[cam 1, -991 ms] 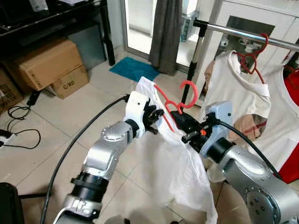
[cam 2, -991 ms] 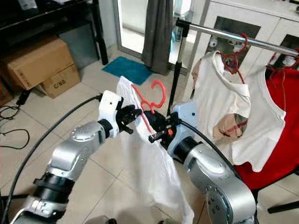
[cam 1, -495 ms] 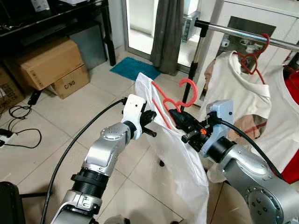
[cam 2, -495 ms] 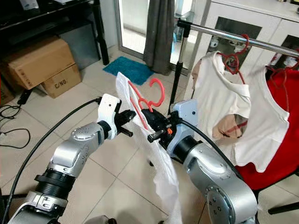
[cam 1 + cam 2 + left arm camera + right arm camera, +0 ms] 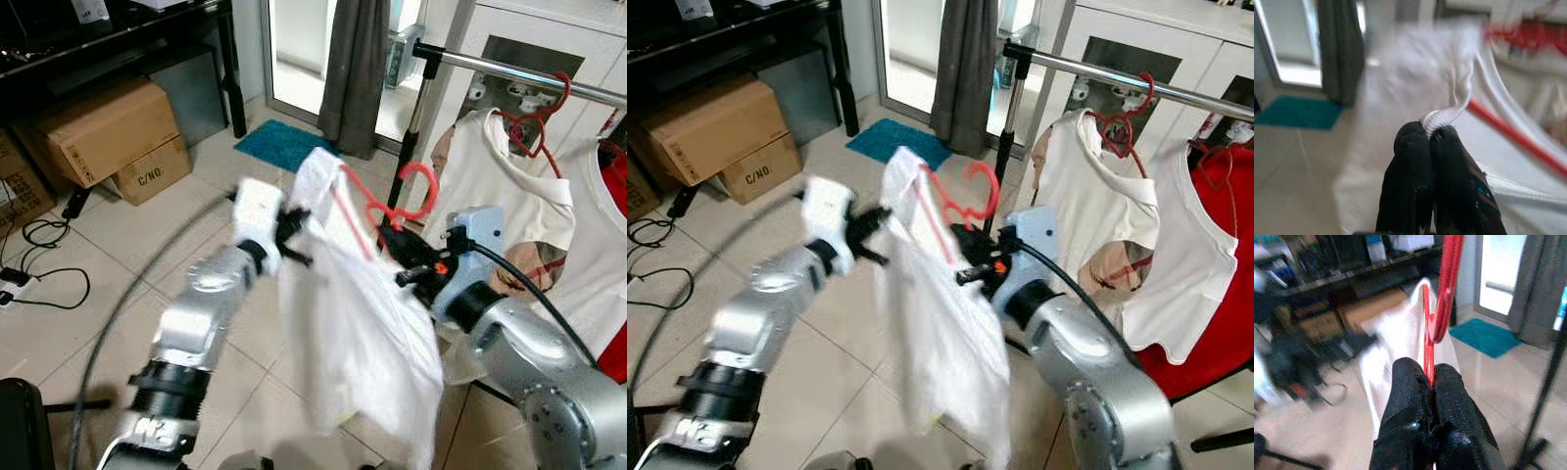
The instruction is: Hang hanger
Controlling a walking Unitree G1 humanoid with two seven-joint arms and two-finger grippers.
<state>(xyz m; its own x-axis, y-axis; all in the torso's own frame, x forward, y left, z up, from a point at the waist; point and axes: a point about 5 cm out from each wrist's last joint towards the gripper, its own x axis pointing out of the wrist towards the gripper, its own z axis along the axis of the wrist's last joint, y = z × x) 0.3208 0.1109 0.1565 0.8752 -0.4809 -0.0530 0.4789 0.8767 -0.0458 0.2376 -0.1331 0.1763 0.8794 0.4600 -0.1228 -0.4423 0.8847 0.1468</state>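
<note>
Hanger [image 5: 387,208], red, is up in the air between my two arms with a white shirt [image 5: 362,323] draped over it, short of the clothes rail [image 5: 519,73] that runs along the right side of the room.

Far left, cardboard boxes [image 5: 103,137] sit on the tiled floor [image 5: 88,323] under a dark shelf unit, with black cables lying beside them. Next comes my left claw [image 5: 1429,139], its black fingers [image 5: 1410,166] pressed together on a folded edge of the shirt, holding that side of the cloth up; the arm looks blurred from the head camera. Behind the shirt a teal mat [image 5: 282,144] lies on the floor before a dark curtain [image 5: 355,69].

To the right of the shirt, my right claw [image 5: 1429,377] is clamped on the thin red stem of the hanger just below its hook, and the hook curls up above the fingers. Beyond that claw the rail's upright post stands, and on the rail hang another white shirt [image 5: 500,196] on a red hanger and, at the far right, a red garment [image 5: 615,186].
</note>
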